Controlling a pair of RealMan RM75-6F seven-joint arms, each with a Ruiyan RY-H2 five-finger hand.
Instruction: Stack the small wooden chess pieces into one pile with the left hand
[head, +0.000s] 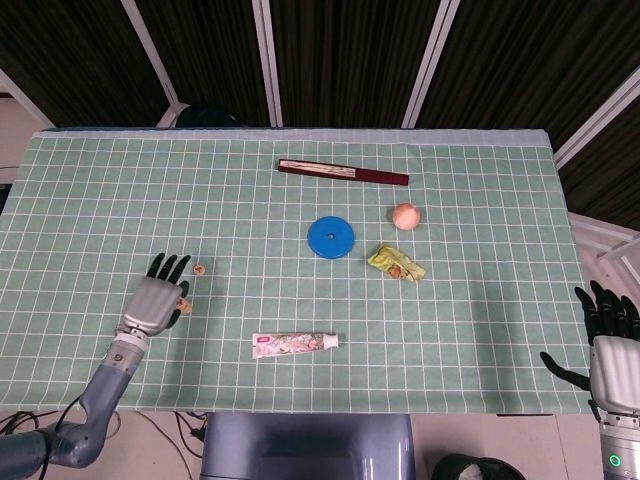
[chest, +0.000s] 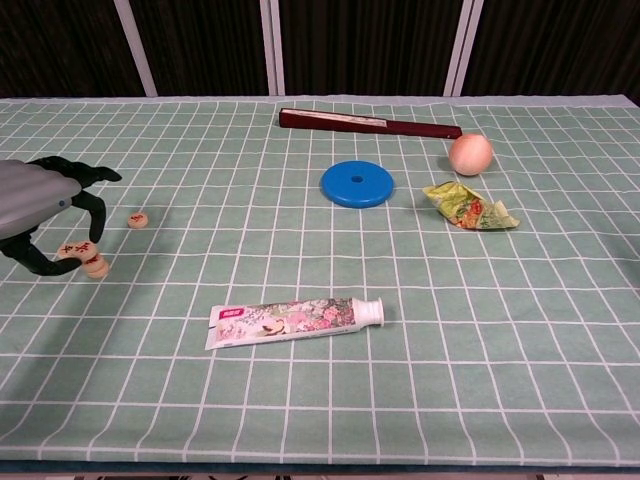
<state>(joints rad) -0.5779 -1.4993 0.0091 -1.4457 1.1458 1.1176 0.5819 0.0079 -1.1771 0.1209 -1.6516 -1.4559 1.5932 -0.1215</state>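
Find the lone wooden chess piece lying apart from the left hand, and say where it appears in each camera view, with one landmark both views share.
Head view: the lone chess piece lies left of centre, just right of the left hand's fingertips.
Chest view: it sits near the left edge, right of the left hand.
Shared landmark: the blue disc, further right and farther back in both.
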